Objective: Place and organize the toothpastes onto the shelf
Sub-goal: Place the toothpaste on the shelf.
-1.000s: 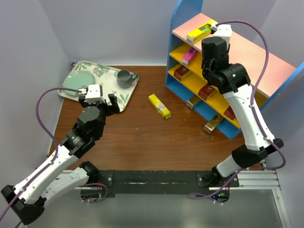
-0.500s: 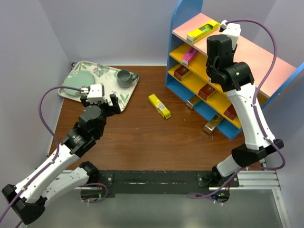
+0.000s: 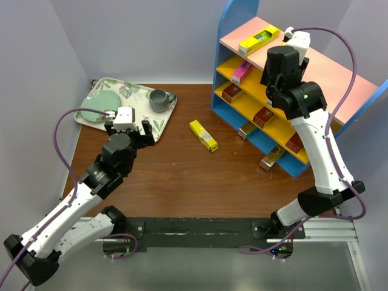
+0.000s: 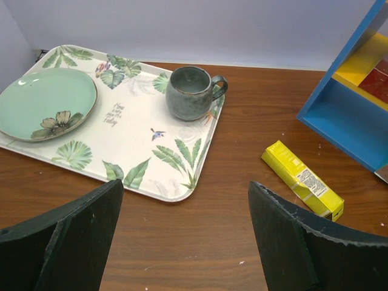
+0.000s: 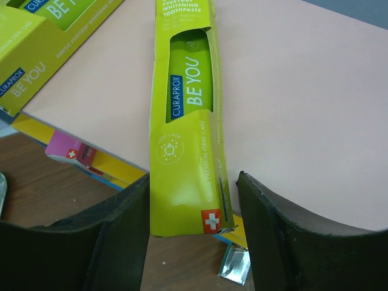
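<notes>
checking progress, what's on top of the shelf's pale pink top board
A yellow-green cardboard toothpaste carton lies on it, a second carton partly in frame. The right arm covers part of the pale pink board overhead.

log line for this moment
right end effector: open, straddling yellow-green carton on top board | left end effector: open, empty | yellow carton: on table

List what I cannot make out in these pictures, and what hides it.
Top view: the right arm covers part of the shelf and most of the green carton that the right gripper straddles.
Left wrist view: the picture edge cuts off the shelf; the label on the yellow carton is too small to read.
</notes>
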Robot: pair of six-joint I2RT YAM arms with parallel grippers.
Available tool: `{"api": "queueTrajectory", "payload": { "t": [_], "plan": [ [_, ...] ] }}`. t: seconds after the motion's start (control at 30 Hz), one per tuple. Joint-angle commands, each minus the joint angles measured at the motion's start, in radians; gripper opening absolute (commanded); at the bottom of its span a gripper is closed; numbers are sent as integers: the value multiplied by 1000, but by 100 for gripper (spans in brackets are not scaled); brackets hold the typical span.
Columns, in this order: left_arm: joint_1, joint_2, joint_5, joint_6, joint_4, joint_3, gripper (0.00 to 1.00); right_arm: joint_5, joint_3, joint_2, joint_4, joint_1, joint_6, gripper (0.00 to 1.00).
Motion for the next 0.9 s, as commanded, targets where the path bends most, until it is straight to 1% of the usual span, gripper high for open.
{"api": "queueTrajectory", "payload": {
  "t": [0.0,0.13,0.33,0.53,0.6,0.73,0.87],
  "plan": [
    [14,1,16,-10,20,4,89,-66,-45,-56,16,-11,11,62],
    [21,4,24,-13,20,4,89,-94,-76,-86,32,-13,5,63],
    [28,12,35,-15,19,5,89,-150,-67,-139,43,-11,-15,68],
    [33,13,41,-16,17,5,89,-215,-58,-198,92,-11,-46,72],
    [34,13,43,-16,16,5,89,-246,-53,-198,109,-10,-58,74],
    [36,10,41,-16,14,5,89,-253,-41,-169,86,-10,-60,73],
    [39,9,43,-16,13,4,89,-299,-81,-166,106,-11,-44,73]
  ]
}}
